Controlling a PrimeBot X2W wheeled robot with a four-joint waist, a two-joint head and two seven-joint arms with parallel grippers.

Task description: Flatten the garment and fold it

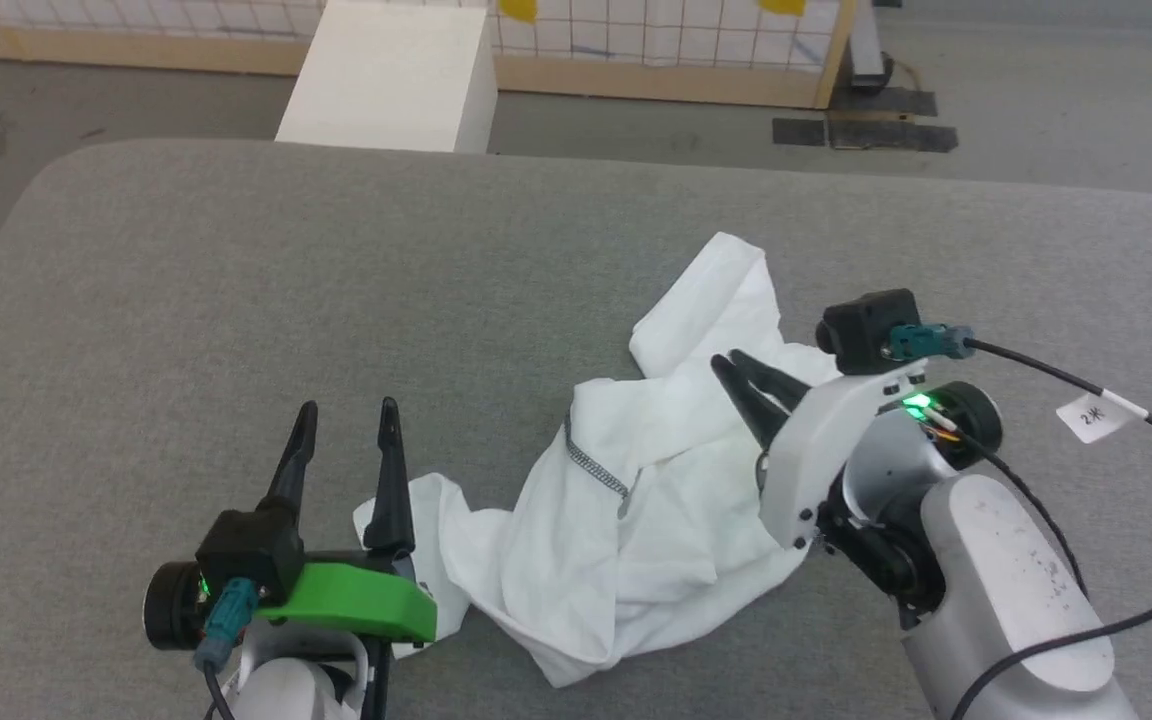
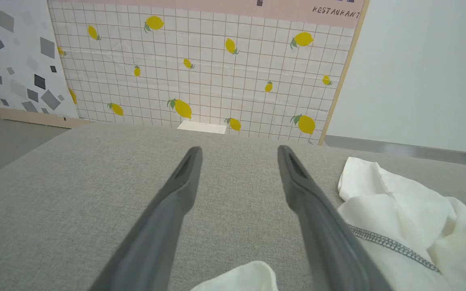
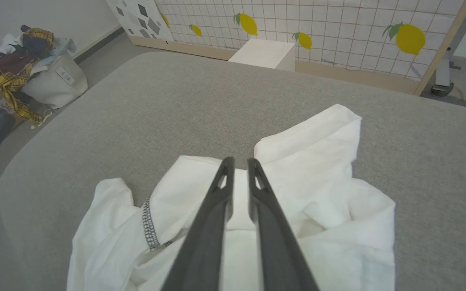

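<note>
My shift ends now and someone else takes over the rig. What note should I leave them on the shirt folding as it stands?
Left gripper: open and empty, over the grey surface at the left end of the garment.
Right gripper: jaws nearly together over the middle of the garment, opening and empty.
Garment: crumpled in a heap on the near right part of the surface, with one patterned seam showing.
Done: nothing flattened or folded yet.
Left: spread it flat, then fold it.
</note>
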